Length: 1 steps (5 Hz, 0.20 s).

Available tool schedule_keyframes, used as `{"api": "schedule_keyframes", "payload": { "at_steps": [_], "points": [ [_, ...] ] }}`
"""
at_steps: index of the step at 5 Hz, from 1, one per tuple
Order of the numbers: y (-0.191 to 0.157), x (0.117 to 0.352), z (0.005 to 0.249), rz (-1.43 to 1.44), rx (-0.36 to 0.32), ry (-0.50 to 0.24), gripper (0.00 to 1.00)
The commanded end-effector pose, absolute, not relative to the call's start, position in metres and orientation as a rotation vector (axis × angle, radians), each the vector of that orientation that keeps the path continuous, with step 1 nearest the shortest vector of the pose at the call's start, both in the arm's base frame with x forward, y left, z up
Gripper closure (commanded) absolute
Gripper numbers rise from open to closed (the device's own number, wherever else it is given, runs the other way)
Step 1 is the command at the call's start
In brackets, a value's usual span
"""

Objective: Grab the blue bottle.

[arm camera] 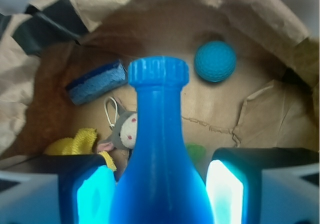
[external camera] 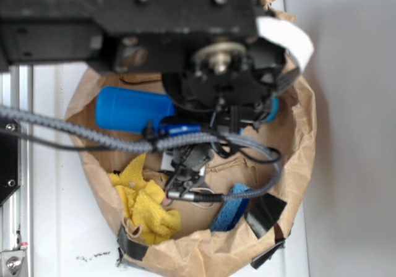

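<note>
No brand, label or readable writing shows in either view.

In the exterior view, the black arm and its cables cover the middle of a brown paper bag that lies open on the white tabletop. The blue bottle lies inside the bag, in its upper left part; only its wide body is seen, because the neck goes under the arm. The claw is below the bottle and blurred, so this view does not tell how its fingers stand. A yellow cloth lies in the bag left of the claw, and a blue sponge right of it. A small teal patch shows right of the bottle, past the arm; I cannot tell what it is.

The wrist view shows what the arm hides. The blue bottle stands between the two fingers of the claw, neck pointing away from the camera, cap end clear. The fingers seem to hold the bottle, with no clear gap visible between either one and the bottle. Beyond the bottle, a teal ball lies to the right, the blue sponge to the left, then a small grey plush toy and the yellow cloth. A green thing right of the bottle is too blurred to name.
</note>
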<state>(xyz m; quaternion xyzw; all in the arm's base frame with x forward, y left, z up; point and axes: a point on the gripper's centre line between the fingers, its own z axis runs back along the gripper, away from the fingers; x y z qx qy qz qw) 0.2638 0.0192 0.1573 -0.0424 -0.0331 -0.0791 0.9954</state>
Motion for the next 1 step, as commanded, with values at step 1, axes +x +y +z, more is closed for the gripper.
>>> {"api": "schedule_keyframes", "payload": {
  "at_steps": [1],
  "points": [
    [0.0272, 0.2697, 0.1835, -0.139, -0.076, -0.153, 1.0]
  ]
}}
